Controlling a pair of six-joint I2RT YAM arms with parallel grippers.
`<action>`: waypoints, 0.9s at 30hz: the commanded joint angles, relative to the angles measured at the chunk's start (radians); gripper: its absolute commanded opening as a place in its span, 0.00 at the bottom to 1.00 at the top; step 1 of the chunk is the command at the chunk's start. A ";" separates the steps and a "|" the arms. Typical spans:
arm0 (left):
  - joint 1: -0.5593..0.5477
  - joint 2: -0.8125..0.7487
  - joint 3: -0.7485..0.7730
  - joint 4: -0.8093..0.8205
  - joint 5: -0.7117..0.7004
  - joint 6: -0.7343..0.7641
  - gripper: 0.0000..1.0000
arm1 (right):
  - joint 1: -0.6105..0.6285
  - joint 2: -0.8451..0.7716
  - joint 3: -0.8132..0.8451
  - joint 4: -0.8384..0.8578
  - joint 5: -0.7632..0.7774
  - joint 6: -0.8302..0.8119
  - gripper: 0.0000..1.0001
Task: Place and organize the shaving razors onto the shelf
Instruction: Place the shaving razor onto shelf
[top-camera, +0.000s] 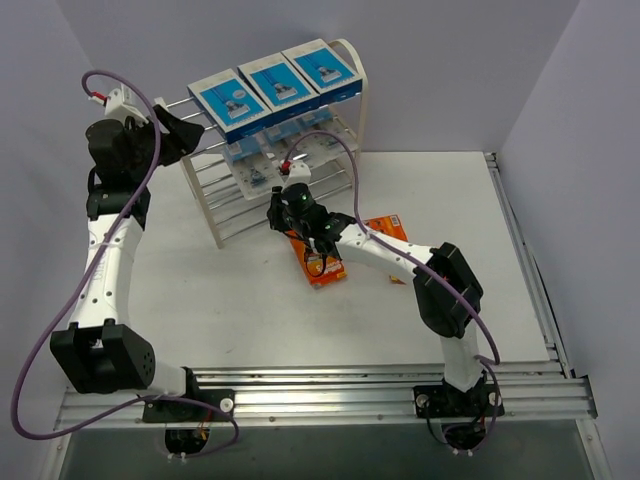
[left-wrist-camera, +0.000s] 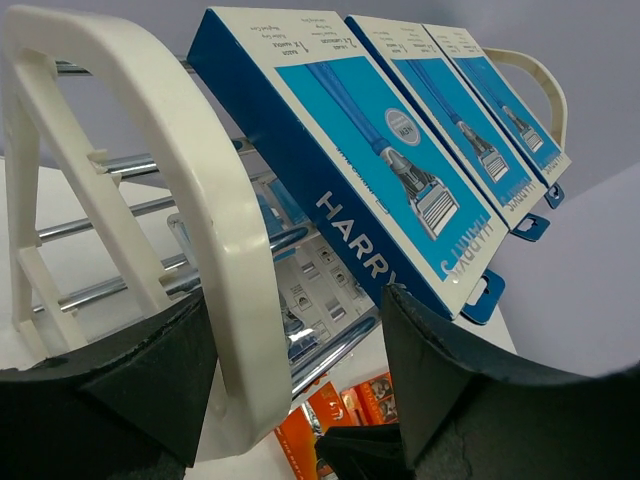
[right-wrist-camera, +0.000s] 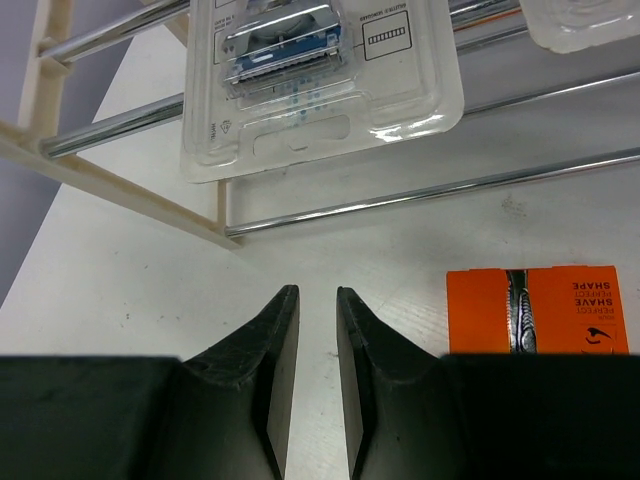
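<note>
The shelf stands at the back of the table, with three blue razor boxes in a row on its top tier. Clear blister packs lie on the tier below. My left gripper is at the shelf's left end. In the left wrist view its open jaws straddle the white end panel, under the nearest blue box. My right gripper hovers low in front of the shelf's bottom rods. Its fingers stand a narrow gap apart with nothing between. An orange pack lies just right of it.
Two orange packs lie on the white table, partly under the right forearm. A blister pack hangs over the rods right ahead of the right gripper. Grey walls close in behind and at both sides.
</note>
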 joint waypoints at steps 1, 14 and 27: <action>-0.002 -0.049 -0.017 0.092 0.037 -0.020 0.72 | -0.002 0.041 0.077 -0.026 0.014 -0.024 0.18; -0.027 -0.111 -0.046 0.092 0.034 -0.016 0.72 | -0.034 0.150 0.233 -0.035 0.025 -0.015 0.18; -0.067 -0.108 -0.040 0.065 0.021 0.010 0.72 | -0.074 0.217 0.319 -0.033 0.005 0.008 0.17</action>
